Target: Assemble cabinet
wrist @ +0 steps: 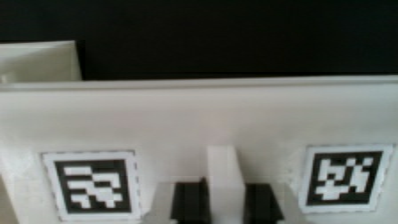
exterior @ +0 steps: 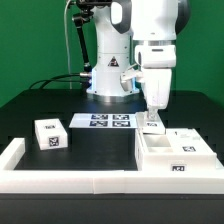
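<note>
- Toward the exterior view's right, on the black table (exterior: 90, 148), sits the cabinet (exterior: 172, 158), an open white box with tags on its front. It is the largest white piece, and I hang directly over its nearer back corner.
- Doing this step well, as I judge it, means keeping my wrist square to the wall I am on. I should move slowly and straight, so the thin part neither twists between my pads nor drags the body across the table.
- Behind it, by my base, lies the marker board (exterior: 105, 122), flat and well apart from my work.
- On the exterior view's left a loose tagged block (exterior: 50, 133) stands alone, near the low white rim (exterior: 60, 176).
- My gripper (exterior: 152, 122) is nearly closed. In the wrist view my dark fingers (wrist: 187, 206) sit tight on either side of a thin upright white rib (wrist: 221, 170) between two tags. I read that as a pinch on that cabinet part, though true contact is hard to confirm.
</note>
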